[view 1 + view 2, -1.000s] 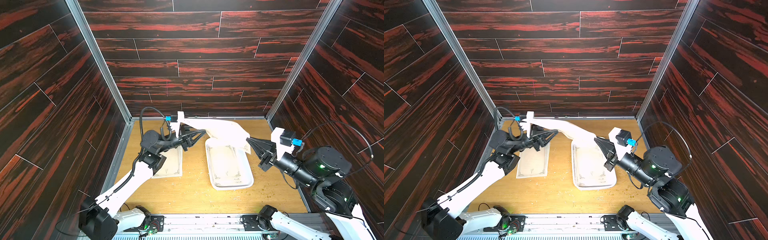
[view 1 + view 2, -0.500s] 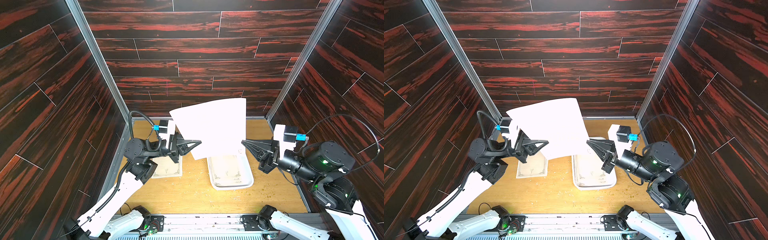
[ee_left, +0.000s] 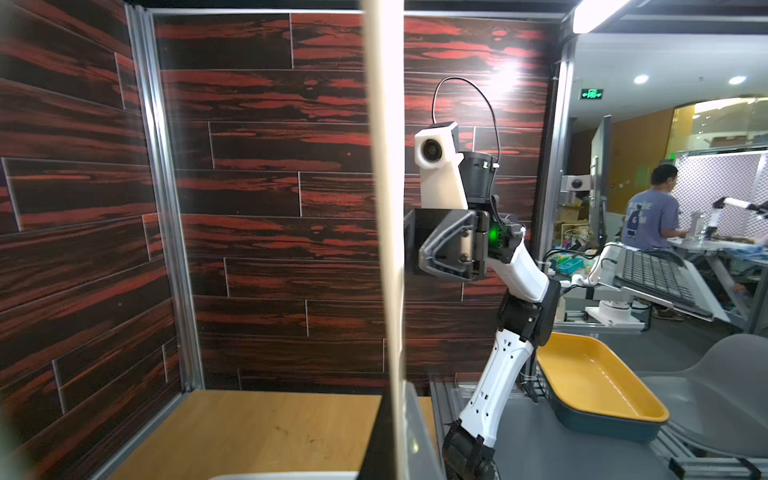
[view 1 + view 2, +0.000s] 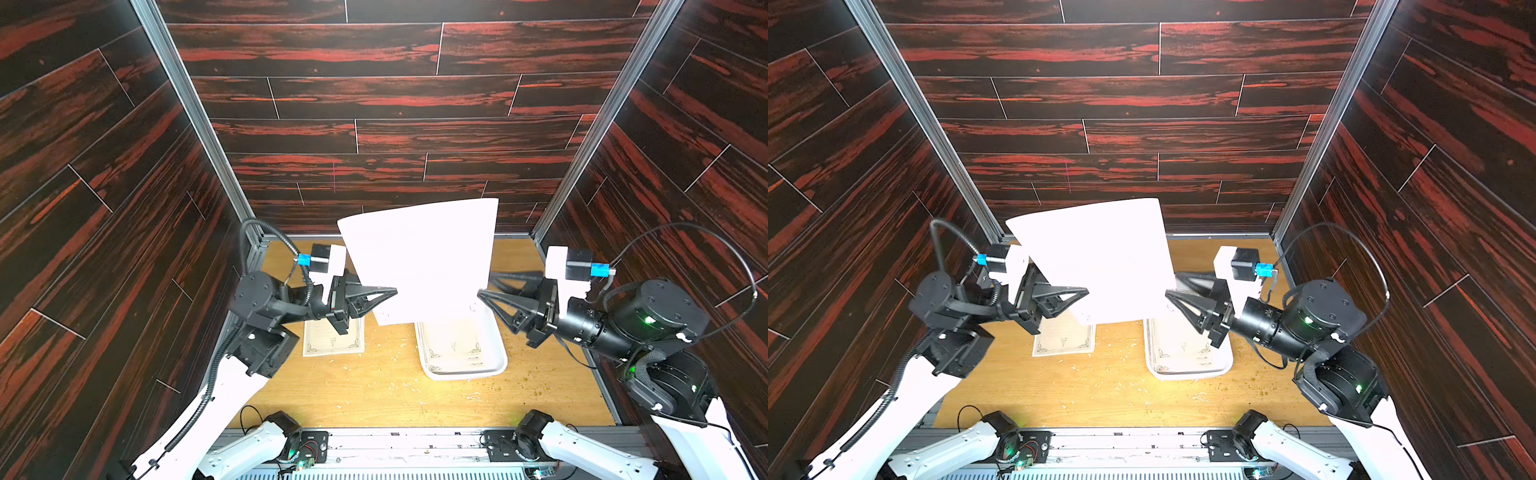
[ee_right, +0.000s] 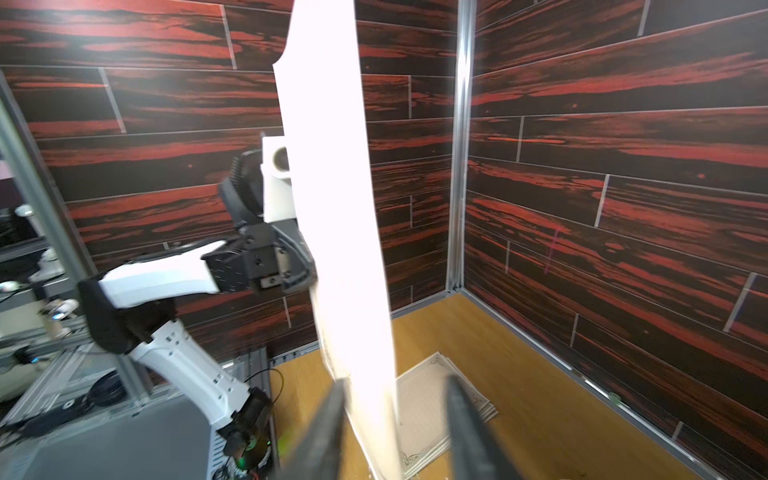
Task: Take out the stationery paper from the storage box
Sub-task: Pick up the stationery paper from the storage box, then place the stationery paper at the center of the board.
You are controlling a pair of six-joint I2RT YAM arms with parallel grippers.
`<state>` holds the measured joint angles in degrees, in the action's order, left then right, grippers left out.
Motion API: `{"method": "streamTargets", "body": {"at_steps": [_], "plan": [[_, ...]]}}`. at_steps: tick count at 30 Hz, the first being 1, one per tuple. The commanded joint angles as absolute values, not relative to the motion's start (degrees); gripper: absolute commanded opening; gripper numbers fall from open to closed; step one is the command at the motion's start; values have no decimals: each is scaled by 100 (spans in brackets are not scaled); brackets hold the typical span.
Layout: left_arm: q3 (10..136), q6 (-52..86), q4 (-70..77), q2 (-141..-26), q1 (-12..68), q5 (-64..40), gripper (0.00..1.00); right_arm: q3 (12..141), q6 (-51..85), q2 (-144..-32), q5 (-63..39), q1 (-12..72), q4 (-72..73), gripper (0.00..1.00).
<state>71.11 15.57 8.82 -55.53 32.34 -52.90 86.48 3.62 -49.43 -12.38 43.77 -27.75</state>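
Over the wooden bench [image 4: 374, 395], I see my left fingers [image 4: 384, 292] clamped on one edge of the upright stationery paper [image 4: 419, 262], my right fingers [image 4: 492, 300] apart astride its opposite edge, above the storage box [image 4: 465, 375].

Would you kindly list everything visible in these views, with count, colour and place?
table: one, light wood, floor of the cell.
walls: three, dark red wood pattern, around the table.
storage box: one, white, right of centre on the table.
stationery paper in box: several, count unclear, cream with dark flourishes, lying flat.
stationery paper on table: small stack, cream, left of the box.
raised stationery paper: one, cream-white, upright in the air.
crumbs: many, pale, scattered on the table.
left tool: one, black, shut on the raised sheet's edge.
right tool: one, black, open, astride the opposite edge.
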Motion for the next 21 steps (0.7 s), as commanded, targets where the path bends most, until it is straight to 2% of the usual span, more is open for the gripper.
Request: {"method": "streamTargets", "body": {"at_steps": [1,3,7,14,21], "plan": [[8094,436,-2113,-5742,3082,-4586,0,8910,338,-5113,-273,4386,-2948,70],[8456,393,-3084,-5986,2815,-4357,0,9061,275,-5301,383,4389,-3071,71],[8384,947,-3690,-6243,2065,-4123,0,9289,160,-5766,1425,4388,-3350,71],[7841,1049,-4414,-6837,750,-3980,0,9281,109,-6265,719,4391,-3452,71],[7579,122,-5137,-7909,172,-3725,0,9298,279,-6576,439,4393,-3635,71]]}}
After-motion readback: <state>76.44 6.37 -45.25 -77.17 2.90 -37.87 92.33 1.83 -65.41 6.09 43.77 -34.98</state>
